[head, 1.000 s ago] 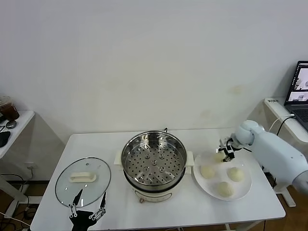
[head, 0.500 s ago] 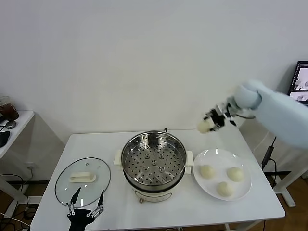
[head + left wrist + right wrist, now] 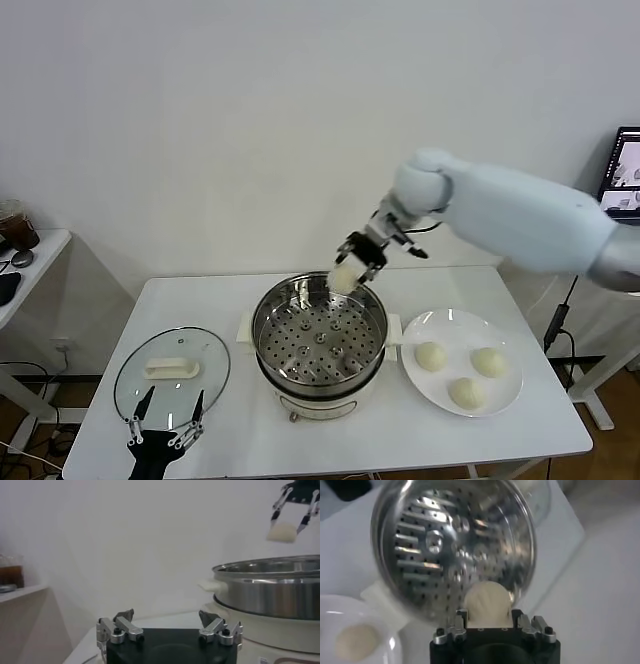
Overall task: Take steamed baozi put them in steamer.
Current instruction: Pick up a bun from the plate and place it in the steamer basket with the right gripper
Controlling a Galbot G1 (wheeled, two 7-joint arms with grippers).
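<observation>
My right gripper (image 3: 351,270) is shut on a cream-white baozi (image 3: 343,279) and holds it just above the back rim of the steel steamer (image 3: 320,336). In the right wrist view the held baozi (image 3: 487,602) sits between the fingers over the steamer's empty perforated tray (image 3: 440,550). Three more baozi (image 3: 430,356) lie on the white plate (image 3: 500,400) to the steamer's right. My left gripper (image 3: 163,425) is open and empty at the table's front left, by the glass lid. The left wrist view shows the steamer (image 3: 270,587) and the held baozi (image 3: 283,532) far off.
A round glass lid (image 3: 172,375) with a white handle lies on the table left of the steamer. A small side table (image 3: 20,270) with a dark drink stands at the far left. A laptop (image 3: 625,190) is at the far right edge.
My right gripper lifted a baozi off the plate and carried it left, from over the plate to just above the steamer's back rim. The left gripper shifted slightly leftward.
</observation>
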